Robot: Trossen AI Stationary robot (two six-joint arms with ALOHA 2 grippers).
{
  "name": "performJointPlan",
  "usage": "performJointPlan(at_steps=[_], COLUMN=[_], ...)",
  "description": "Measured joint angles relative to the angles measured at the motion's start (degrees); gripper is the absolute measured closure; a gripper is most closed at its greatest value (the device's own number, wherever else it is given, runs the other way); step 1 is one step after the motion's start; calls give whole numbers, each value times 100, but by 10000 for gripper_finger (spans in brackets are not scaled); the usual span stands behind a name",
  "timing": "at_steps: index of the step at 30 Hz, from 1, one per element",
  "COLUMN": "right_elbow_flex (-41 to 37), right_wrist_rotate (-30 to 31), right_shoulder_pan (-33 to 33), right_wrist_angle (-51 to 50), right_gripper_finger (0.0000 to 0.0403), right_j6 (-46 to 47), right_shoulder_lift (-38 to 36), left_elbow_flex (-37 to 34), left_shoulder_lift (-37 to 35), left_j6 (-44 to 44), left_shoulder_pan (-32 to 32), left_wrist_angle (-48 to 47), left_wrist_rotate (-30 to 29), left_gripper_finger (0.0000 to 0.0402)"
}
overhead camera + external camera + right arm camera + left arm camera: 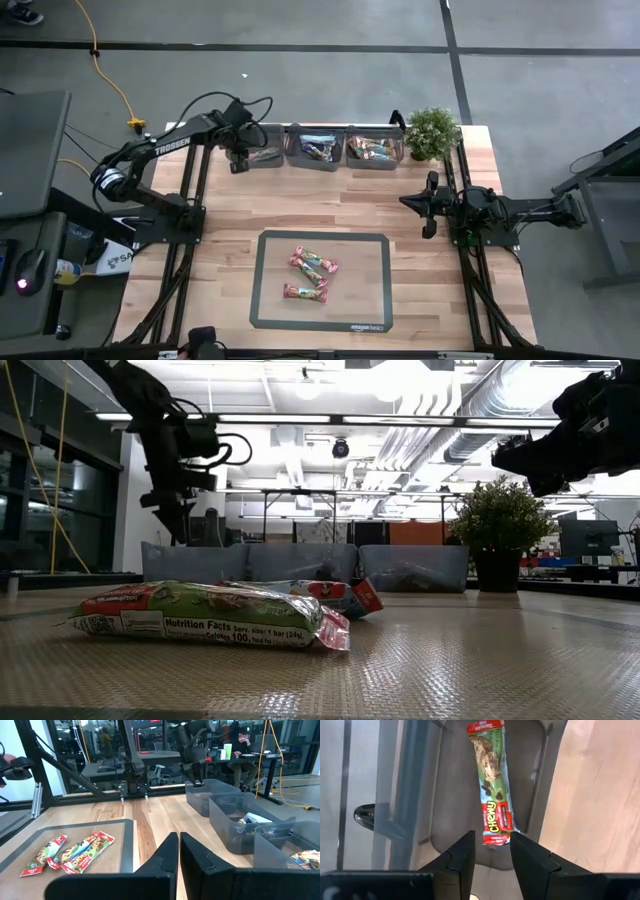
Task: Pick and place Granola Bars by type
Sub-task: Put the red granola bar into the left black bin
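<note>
Right gripper (178,851) fingers near closed above worktop (155,820). Three granola bars (70,852) on grey mat (120,845). Three bins (240,820) alongside; left arm (192,750) over farthest.

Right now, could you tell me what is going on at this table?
The robot is sorting granola bars into three grey bins along the far edge of the table. The left tool holds a green Chewy bar over the leftmost bin. Three bars wait on the mat. The right tool is shut and idle above the table's right side, beside the potted plant.
</note>
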Motion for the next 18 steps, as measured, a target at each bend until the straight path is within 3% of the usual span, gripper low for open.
performJointPlan(at_steps=[5,7,12,18], right_elbow_flex=[0,0,0,0], right_wrist_rotate=[0,0,0,0], right_shoulder_pan=[0,-2,-2,-1], right_wrist_angle=[0,0,0,0], right_gripper_finger=[402,402,402,402], right_j6=[0,0,0,0], right_shoulder_lift=[1,1,-1,0], left_elbow_flex=[211,368,786,1001], left_shoulder_lift=[0,0,0,-4], left_j6=[-69,-123,-190,-975], left_shoulder_pan=[-2,2,0,-8], left_wrist_angle=[-103,-251,-820,-1277], left_wrist_rotate=[57,363,1807,3574], left_gripper_finger=[283,283,283,283])
